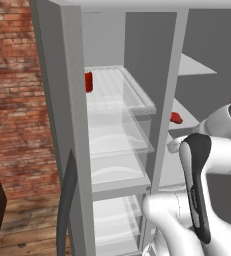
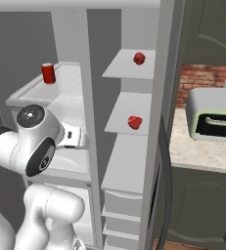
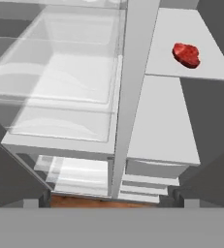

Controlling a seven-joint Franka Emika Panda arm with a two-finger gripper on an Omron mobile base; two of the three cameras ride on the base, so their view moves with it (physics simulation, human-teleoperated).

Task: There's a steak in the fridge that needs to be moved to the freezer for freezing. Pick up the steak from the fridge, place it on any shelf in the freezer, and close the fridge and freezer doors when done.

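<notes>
The steak [image 3: 186, 54] [image 2: 134, 122] [image 1: 175, 117], a flat lumpy dark red slab, lies on an opaque light grey shelf [image 3: 176, 29] in the narrow freezer [image 2: 129, 161]. My gripper [image 3: 111, 203] is open with nothing between its fingertips. It hovers in front of the unit's centre divider, below and left of the steak and well apart from it. To the left is the fridge [image 1: 114, 130] with clear glass shelves. The fridge door [image 1: 57, 110] and the freezer door [image 2: 161, 112] both stand open.
A red can [image 2: 48, 73] [image 1: 88, 81] stands on the fridge's top glass shelf. A rounder red lump [image 2: 139, 58] sits on the freezer shelf above the steak. A toaster oven [image 2: 212, 114] sits on the counter at right. A brick wall [image 1: 12, 100] stands at left.
</notes>
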